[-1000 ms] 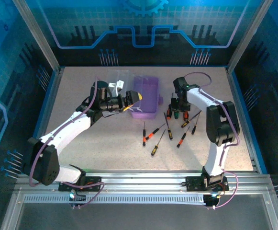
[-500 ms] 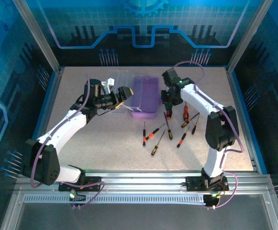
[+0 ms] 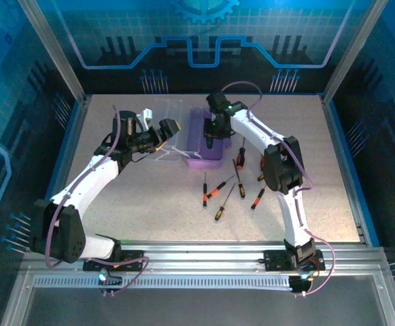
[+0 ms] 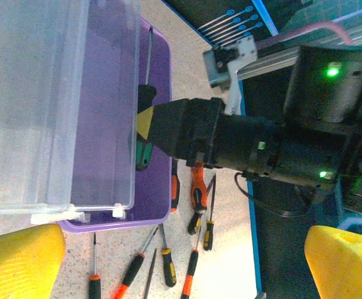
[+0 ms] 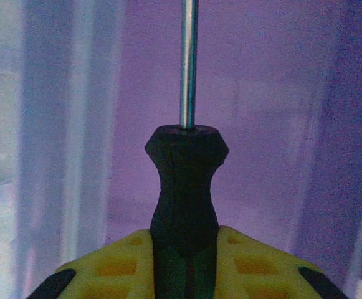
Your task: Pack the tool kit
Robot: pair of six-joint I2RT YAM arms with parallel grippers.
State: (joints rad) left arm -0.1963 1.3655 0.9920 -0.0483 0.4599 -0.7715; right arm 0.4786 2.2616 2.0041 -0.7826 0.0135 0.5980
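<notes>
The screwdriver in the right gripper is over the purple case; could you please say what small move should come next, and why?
Probably lower slightly and open the jaws: the right gripper is shut on the screwdriver, which hangs lengthwise over the open purple case, its clear lid standing open.

We count one purple case point(image 3: 204, 161) with one clear lid point(image 3: 173, 112). On the table point(image 3: 149, 204) we make out nine loose screwdrivers point(image 3: 224, 202) with black-and-orange, red or yellow handles. Three of them sit beside the right arm. One more, a green-and-black screwdriver point(image 5: 185, 187), sits clamped in the right end effector point(image 5: 184, 268), so there are ten for certain. There are two arms and two end effectors; the left end effector point(image 3: 168, 129) carries none.
</notes>
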